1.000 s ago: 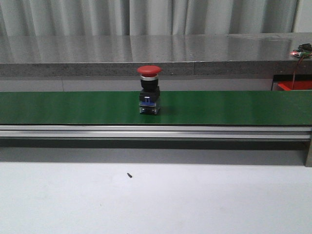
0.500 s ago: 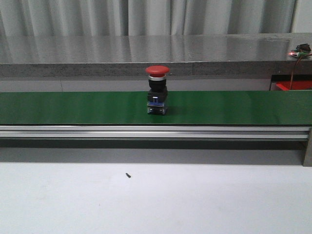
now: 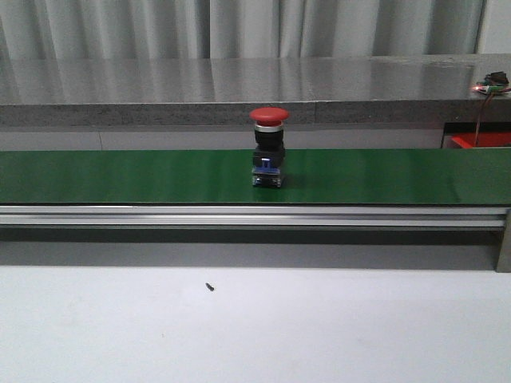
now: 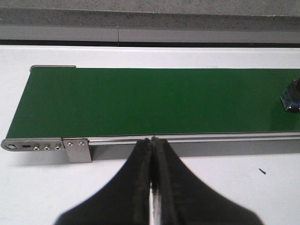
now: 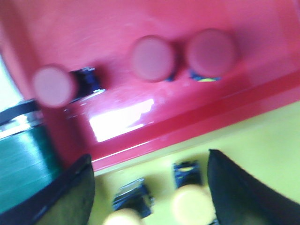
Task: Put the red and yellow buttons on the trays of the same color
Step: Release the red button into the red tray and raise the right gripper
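Nearest, a white surface (image 3: 319, 327) lay bare but for a small dark speck (image 3: 211, 286); beyond it ran the aluminium rail (image 3: 239, 215) of a green conveyor belt (image 3: 120, 175); on the belt, a little right of centre in the front view, a red mushroom-head push button (image 3: 269, 148) stood upright on its black body and blue base; behind the belt ran a grey stone ledge (image 3: 160, 84), then grey curtains (image 3: 239, 28). In the left wrist view the left gripper (image 4: 153, 154) hung over the white surface just short of the belt's near rail, its black fingers (image 4: 140, 183) pressed together on nothing. In the blurred right wrist view the right gripper (image 5: 150, 187) hovered with fingers (image 5: 234, 187) spread wide over a yellow tray (image 5: 262, 136) holding yellow buttons (image 5: 192, 199); just beside it a red tray (image 5: 93, 28) held three red buttons (image 5: 152, 58).
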You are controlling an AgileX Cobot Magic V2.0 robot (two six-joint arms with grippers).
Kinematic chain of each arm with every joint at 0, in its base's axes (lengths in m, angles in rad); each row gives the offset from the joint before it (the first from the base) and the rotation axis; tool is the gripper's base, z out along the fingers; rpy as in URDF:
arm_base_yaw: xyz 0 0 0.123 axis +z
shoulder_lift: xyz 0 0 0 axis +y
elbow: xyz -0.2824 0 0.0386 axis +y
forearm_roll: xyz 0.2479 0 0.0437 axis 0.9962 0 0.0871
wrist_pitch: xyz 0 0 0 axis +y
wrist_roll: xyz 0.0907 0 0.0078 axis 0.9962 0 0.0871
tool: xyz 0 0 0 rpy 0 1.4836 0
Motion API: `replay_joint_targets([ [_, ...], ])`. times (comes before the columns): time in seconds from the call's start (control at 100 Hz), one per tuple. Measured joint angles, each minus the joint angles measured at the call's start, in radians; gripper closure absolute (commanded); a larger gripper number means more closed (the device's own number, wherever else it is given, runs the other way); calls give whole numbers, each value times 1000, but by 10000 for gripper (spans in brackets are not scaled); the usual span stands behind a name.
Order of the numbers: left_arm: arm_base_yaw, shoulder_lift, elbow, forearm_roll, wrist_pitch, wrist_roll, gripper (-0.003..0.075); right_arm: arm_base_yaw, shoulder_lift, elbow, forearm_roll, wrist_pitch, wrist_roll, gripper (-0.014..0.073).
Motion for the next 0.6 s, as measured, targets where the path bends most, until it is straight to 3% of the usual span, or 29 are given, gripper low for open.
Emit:
replay_joint_targets([
  [0.26,0,0,0,0,0,0,740,200,-132,111,0,-3,-7,78],
  [0.6,0,0,0,0,0,0,740,468,-164,126,2,54,-9,78],
])
